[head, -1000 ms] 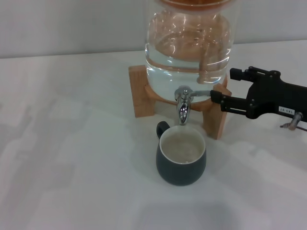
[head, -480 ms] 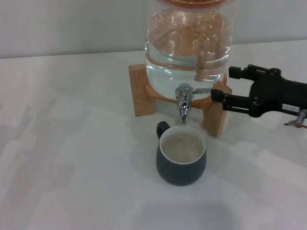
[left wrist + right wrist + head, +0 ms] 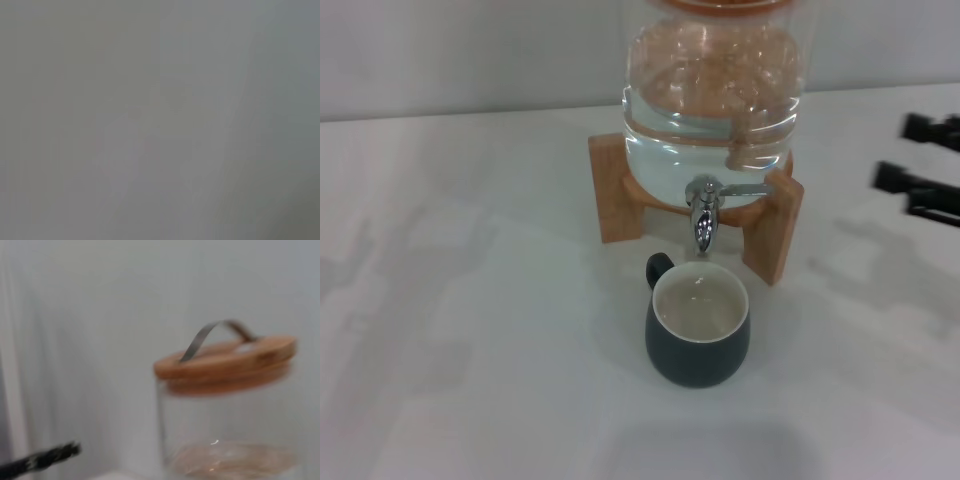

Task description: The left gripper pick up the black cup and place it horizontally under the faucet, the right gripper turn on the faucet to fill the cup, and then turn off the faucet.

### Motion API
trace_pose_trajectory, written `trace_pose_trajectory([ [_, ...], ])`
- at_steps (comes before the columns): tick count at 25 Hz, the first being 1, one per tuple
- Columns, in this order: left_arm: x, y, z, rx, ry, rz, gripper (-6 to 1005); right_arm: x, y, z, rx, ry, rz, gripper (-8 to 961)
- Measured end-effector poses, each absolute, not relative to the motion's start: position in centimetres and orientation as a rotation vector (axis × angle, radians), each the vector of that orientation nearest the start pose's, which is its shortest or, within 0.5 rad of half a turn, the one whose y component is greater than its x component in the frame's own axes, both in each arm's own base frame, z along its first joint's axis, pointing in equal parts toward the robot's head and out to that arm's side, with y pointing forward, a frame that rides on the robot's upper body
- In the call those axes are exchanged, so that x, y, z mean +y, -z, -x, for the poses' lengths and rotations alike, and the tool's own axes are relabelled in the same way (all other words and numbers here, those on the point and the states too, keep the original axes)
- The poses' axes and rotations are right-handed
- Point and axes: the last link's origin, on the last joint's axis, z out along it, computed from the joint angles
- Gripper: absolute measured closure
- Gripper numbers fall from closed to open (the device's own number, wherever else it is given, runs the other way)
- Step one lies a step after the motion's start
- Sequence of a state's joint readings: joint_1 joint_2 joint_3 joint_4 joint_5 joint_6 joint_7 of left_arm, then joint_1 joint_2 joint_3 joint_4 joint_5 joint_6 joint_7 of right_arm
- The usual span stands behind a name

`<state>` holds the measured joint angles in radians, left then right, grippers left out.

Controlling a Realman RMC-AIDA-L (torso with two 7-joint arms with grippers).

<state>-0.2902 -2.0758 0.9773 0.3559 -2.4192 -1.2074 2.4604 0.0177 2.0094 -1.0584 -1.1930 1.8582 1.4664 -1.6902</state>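
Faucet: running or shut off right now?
Off: no stream falls from the faucet into the black cup; the right gripper is clear of its lever.

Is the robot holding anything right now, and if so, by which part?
Nothing. The right gripper is open at the table's right edge, apart from the faucet. The cup stands alone under it. The left gripper is out of view.
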Motion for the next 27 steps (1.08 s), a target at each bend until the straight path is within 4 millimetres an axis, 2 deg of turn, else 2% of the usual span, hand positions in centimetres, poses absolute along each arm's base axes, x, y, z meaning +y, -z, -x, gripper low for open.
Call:
trace_pose_trajectory([
  [6,31.8,-5.1,34.8,-0.597,0.908,1.594,153,23.5,-12.8,-32.7,0.451,-1.057,2.034,186],
  [9,31.7,-5.7,35.0,-0.600,0.919,1.551,153,21.7,-12.8,-35.8,0.473,-1.044,1.850,186],
  [13,31.6,-6.2,35.3,-0.583,0.911,1.509,153,19.6,-12.0,-38.6,0.512,-1.009,1.636,186],
  [17,31.5,-6.5,35.4,-0.575,0.915,1.483,153,18.4,-11.2,-39.6,0.532,-0.995,1.515,186],
  [27,31.9,-6.5,35.0,-0.573,0.932,1.475,154,17.8,-9.0,-39.5,0.569,-1.011,1.490,186],
])
